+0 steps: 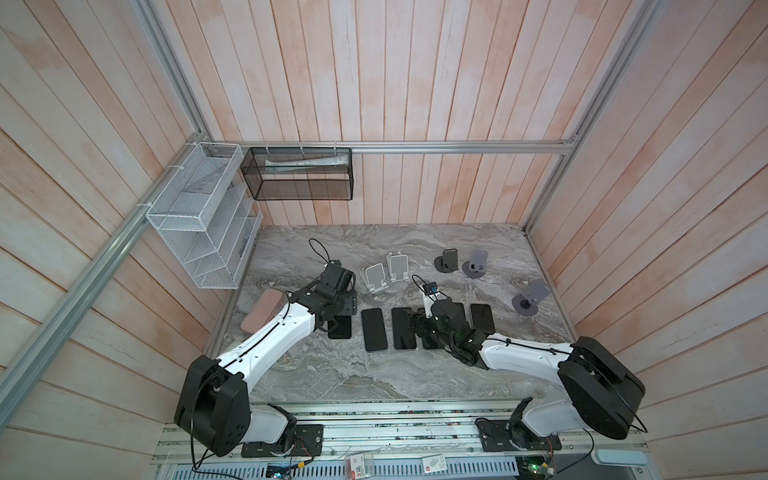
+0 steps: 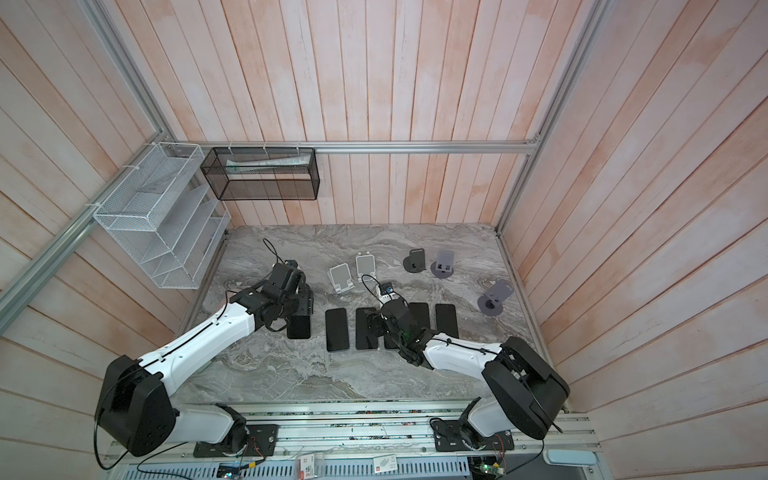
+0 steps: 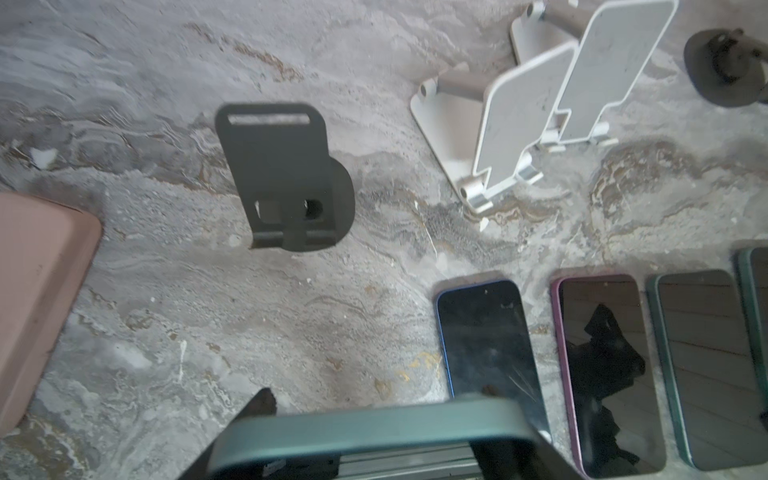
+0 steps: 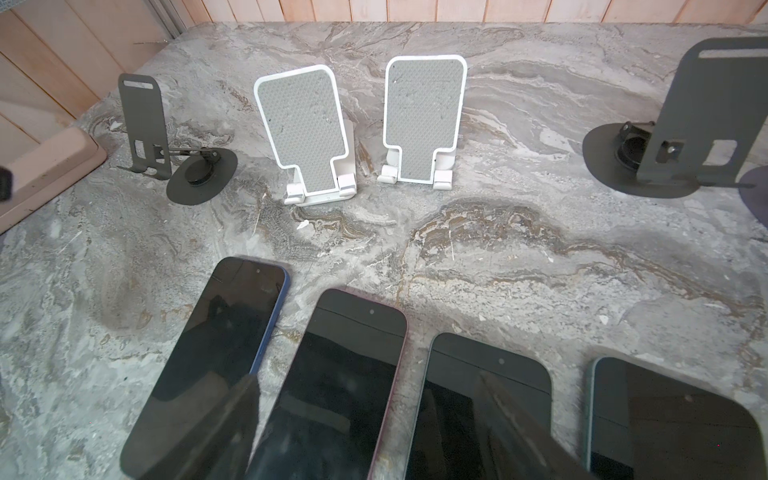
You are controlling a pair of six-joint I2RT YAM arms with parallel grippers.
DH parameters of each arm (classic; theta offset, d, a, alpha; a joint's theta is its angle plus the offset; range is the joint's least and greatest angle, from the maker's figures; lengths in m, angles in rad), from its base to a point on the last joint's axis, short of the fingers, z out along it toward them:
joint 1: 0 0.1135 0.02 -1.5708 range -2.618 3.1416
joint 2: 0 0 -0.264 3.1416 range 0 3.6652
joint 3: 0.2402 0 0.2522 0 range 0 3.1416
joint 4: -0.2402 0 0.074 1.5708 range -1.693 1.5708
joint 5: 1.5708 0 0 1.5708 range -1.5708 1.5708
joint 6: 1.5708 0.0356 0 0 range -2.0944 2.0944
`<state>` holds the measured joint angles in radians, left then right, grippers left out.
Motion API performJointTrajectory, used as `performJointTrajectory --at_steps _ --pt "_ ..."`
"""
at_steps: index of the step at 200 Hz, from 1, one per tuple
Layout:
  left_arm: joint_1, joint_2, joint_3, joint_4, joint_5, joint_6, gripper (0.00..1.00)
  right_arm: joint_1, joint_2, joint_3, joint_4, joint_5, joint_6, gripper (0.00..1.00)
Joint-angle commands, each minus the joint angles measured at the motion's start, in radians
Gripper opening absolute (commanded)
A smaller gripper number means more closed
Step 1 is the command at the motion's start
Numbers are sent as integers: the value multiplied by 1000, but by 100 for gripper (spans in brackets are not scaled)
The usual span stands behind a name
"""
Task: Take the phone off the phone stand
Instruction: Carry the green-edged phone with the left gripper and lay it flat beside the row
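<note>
Top views: left gripper (image 1: pixel 334 322) clamped tight on a phone (image 1: pixel 340 329), held up over the left end of a row of flat phones (image 1: pixel 374 330) on the bench (image 1: pixel 332 374); right gripper (image 1: pixel 417 326) hovers over that row. Left wrist: phone's teal edge fills the grip, clear of the dark stand (image 3: pixel 282 174). Right wrist: right gripper's jaws spread wide, holding nothing.

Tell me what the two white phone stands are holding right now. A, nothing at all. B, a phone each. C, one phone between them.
A: in the right wrist view both white phone stands show bare gray pads with no phone resting on them.
</note>
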<state>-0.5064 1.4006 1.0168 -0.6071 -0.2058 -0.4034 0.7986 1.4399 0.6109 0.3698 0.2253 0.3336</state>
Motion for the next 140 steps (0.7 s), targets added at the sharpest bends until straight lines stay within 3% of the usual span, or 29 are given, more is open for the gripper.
performJointTrajectory --at_steps 1,140 --pt "-10 43 -25 54 20 -54 67 -3 7 24 0 -9 6 81" --pt "-15 263 -51 125 37 -96 67 -2 -1 21 -3 1 6 82"
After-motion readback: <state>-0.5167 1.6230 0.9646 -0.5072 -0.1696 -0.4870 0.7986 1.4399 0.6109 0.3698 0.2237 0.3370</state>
